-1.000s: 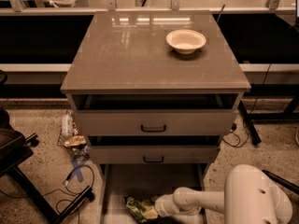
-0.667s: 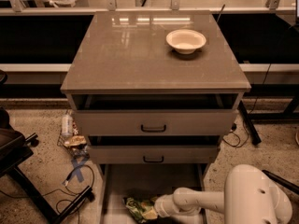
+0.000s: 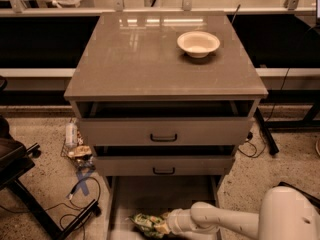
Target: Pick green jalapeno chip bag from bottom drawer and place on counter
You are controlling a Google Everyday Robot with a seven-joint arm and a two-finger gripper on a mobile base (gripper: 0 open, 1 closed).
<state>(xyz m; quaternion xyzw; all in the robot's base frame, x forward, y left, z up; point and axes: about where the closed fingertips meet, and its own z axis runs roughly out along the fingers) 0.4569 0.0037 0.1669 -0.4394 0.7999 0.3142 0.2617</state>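
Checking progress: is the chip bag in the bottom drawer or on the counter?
In the bottom drawer: the chip bag lies inside, the gripper at its end; the counter bears only a bowl.

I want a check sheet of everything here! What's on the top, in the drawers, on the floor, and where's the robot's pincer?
Surface: the counter holds a white bowl toward its back right.
Job's things: the green chip bag lies in the pulled-out bottom drawer, near its front.
Clutter: small litter on the floor left of the cabinet.
Grippers: the pincer is down in the bottom drawer, at the bag's right end.
Cables: floor cables on the left, another cable on the right.
Surroundings: both upper drawers are partly open.
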